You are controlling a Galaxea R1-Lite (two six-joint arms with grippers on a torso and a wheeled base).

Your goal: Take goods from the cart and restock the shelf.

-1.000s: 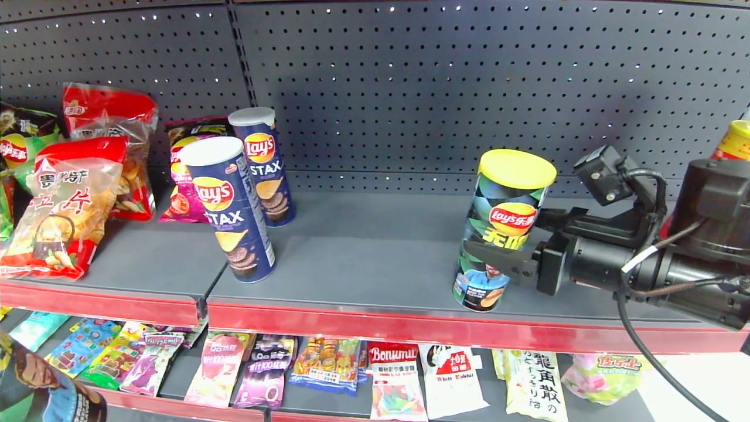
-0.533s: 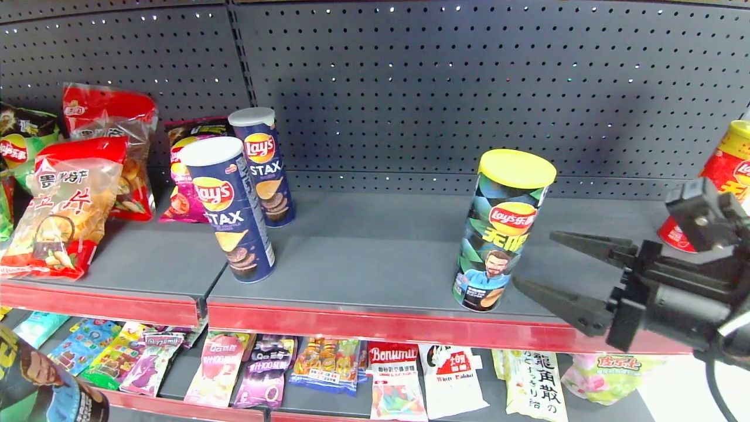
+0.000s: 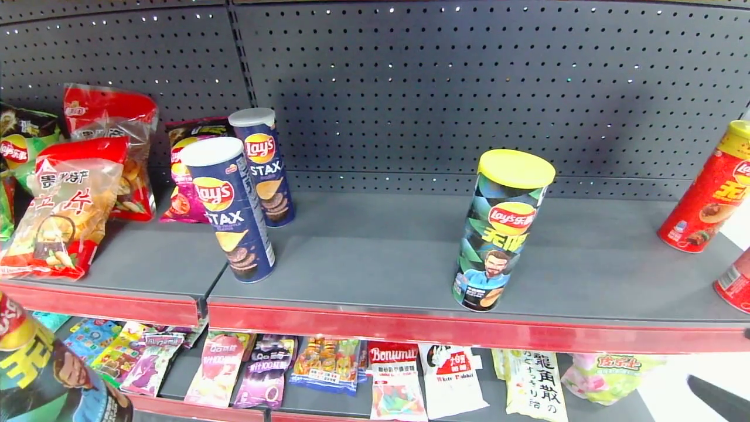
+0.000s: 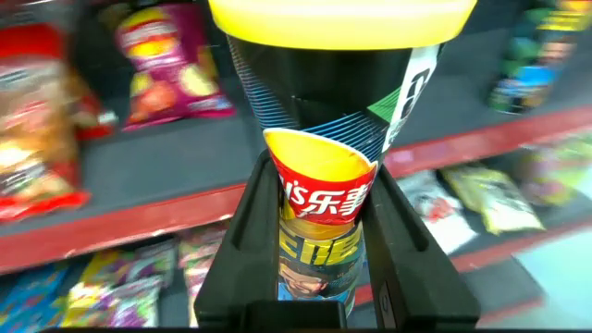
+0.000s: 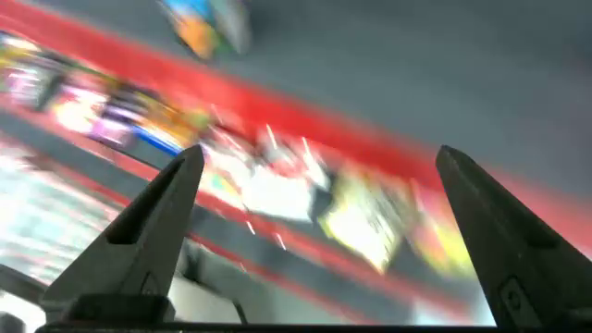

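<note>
A green chip can (image 3: 504, 228) with a yellow lid stands upright near the front edge of the grey shelf (image 3: 381, 264), with nothing touching it. My right gripper (image 5: 319, 231) is open and holds nothing. It faces the shelf's red front lip, and one of its fingertips (image 3: 718, 398) shows at the lower right of the head view, well below the shelf. My left gripper (image 4: 324, 213) is shut on a second green can (image 4: 338, 139) with a yellow lid. That can (image 3: 53, 375) is at the lower left in the head view, below the shelf level.
Two blue chip cans (image 3: 231, 205) stand left of centre, with snack bags (image 3: 64, 199) beyond them. A red can (image 3: 706, 187) stands at the far right, another red can (image 3: 735, 284) at the edge. Open shelf lies between the blue cans and the green can. Packets (image 3: 398, 381) line the lower shelf.
My right gripper drew back from the green can on the shelf, down to the right. The can stayed upright. The held can at lower left moved slightly.
</note>
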